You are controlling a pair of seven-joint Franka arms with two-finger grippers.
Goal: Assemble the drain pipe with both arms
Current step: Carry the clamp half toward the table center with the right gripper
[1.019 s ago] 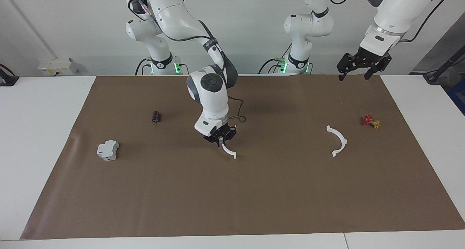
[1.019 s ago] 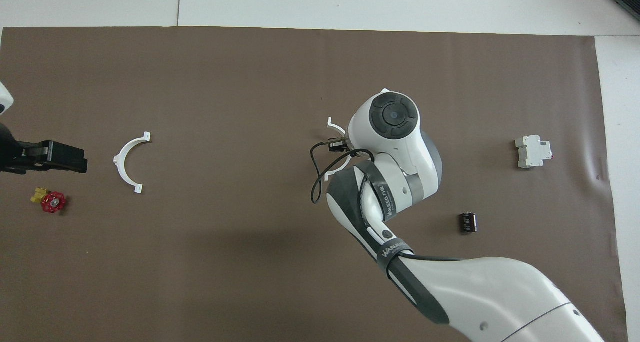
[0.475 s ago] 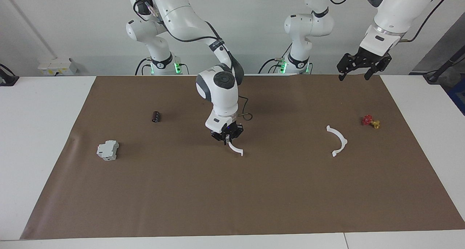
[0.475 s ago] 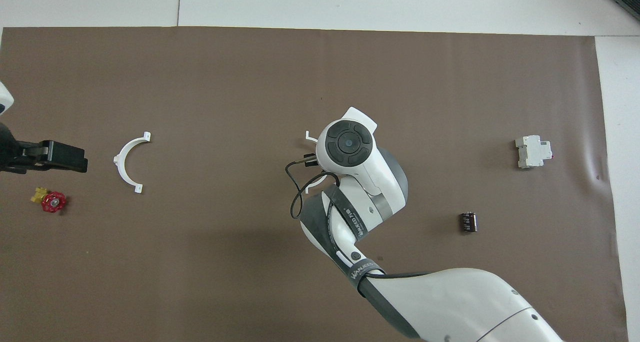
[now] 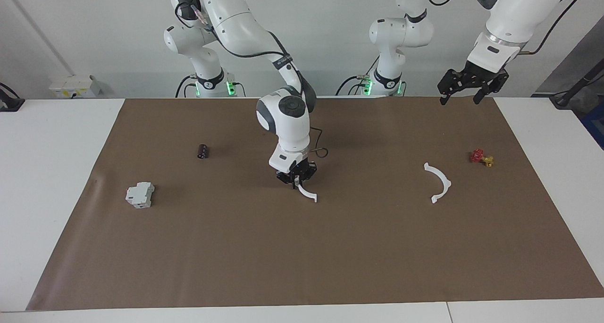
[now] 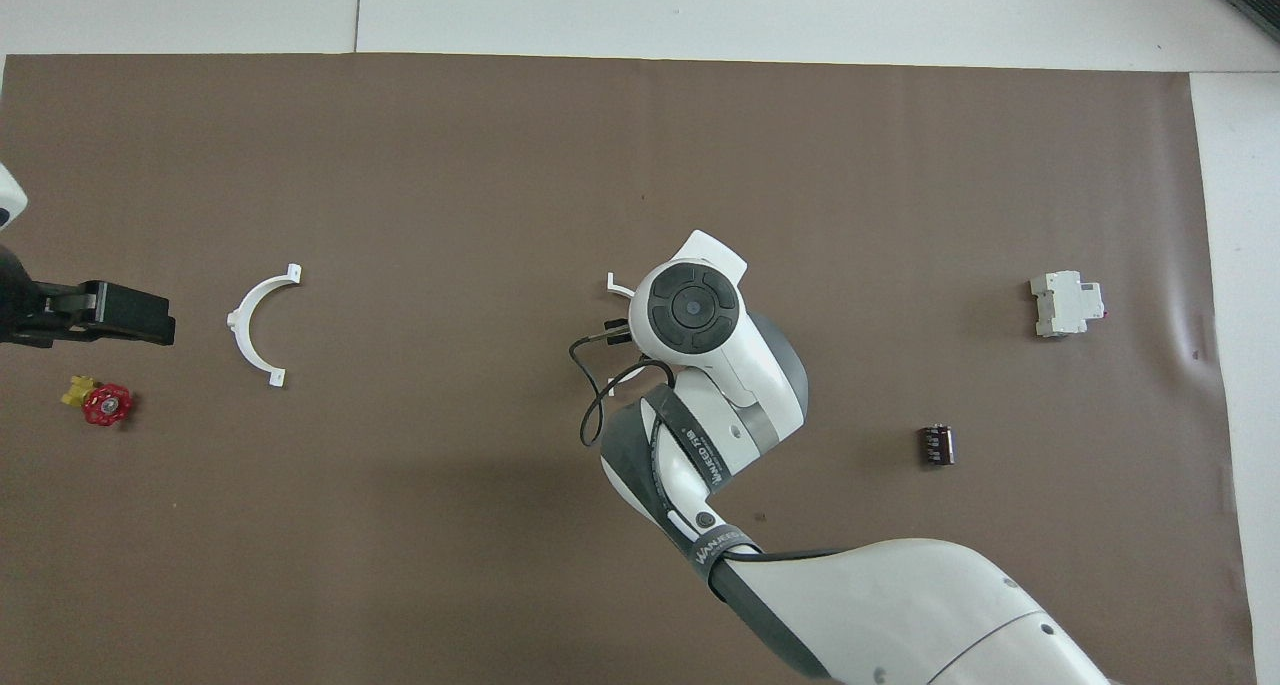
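White plastic half-ring, pinched in the right end effector mid-tabletop, should be let go here on the mat, its mate lying near the waiting, spread left end effector.

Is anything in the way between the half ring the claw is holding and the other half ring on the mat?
No. The right claw holds one half ring; only bare brown mat lies between it and the other half ring.
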